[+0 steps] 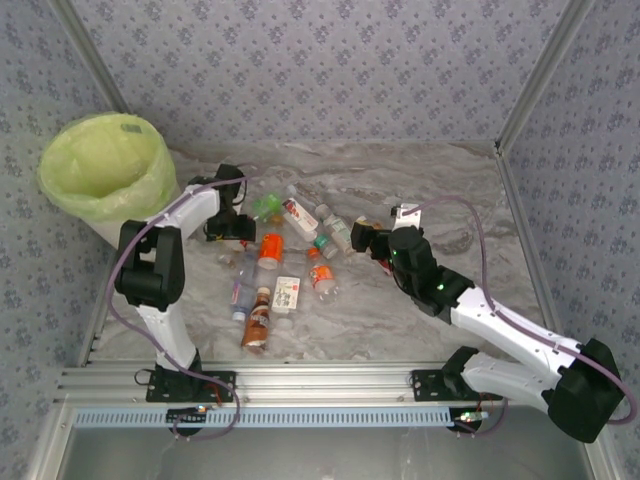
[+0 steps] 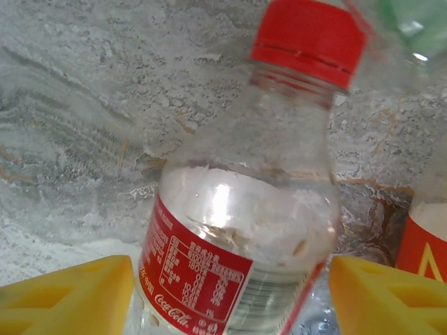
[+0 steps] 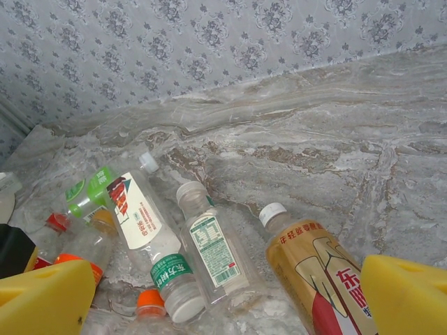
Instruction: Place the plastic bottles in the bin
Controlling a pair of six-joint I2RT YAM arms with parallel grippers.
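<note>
Left fingers (image 1: 230, 228) are reaching down at the left edge of the plastic bottles (image 1: 271, 248) scattered on the table (image 1: 380, 322), the bin (image 1: 100, 185) standing close by at far left, while my right fingers (image 1: 368, 240) are hovering at their right side. At my left wrist, my left fingers (image 2: 70, 296) are flanking a red-capped bottle (image 2: 244, 209), and I cannot tell whether they are pressing it. At my right wrist, my right fingers (image 3: 49, 296) are standing wide apart over an orange-labelled bottle (image 3: 314, 272).
</note>
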